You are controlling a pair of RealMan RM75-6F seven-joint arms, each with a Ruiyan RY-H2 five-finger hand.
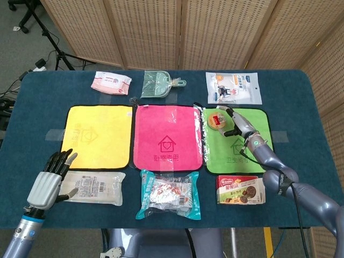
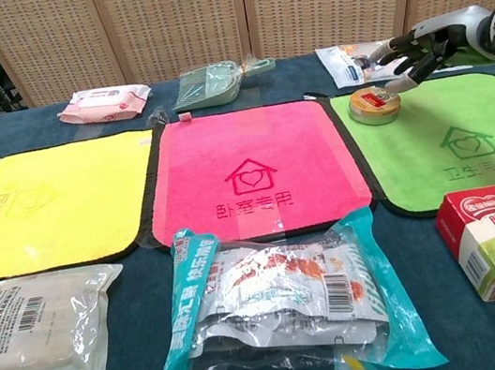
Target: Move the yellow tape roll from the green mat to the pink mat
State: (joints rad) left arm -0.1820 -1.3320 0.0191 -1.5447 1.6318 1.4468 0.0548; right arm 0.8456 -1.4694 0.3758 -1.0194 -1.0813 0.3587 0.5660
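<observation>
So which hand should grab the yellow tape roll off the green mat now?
The right hand. Its spread fingers hover just beside the yellow tape roll on the green mat. The left hand sits far off, by the white packet.

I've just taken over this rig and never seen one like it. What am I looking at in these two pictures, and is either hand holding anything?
It is a two-armed robot with finger hands at a blue table. One picture looks down from its head, the other forward from its chest. Yellow, pink and green cloth mats lie side by side, with packets and a snack box around them. The small round yellow tape roll sits on the green mat's far corner. The right hand reaches over it with fingers spread; I cannot tell if it touches. The left hand is open, holding nothing.
</observation>
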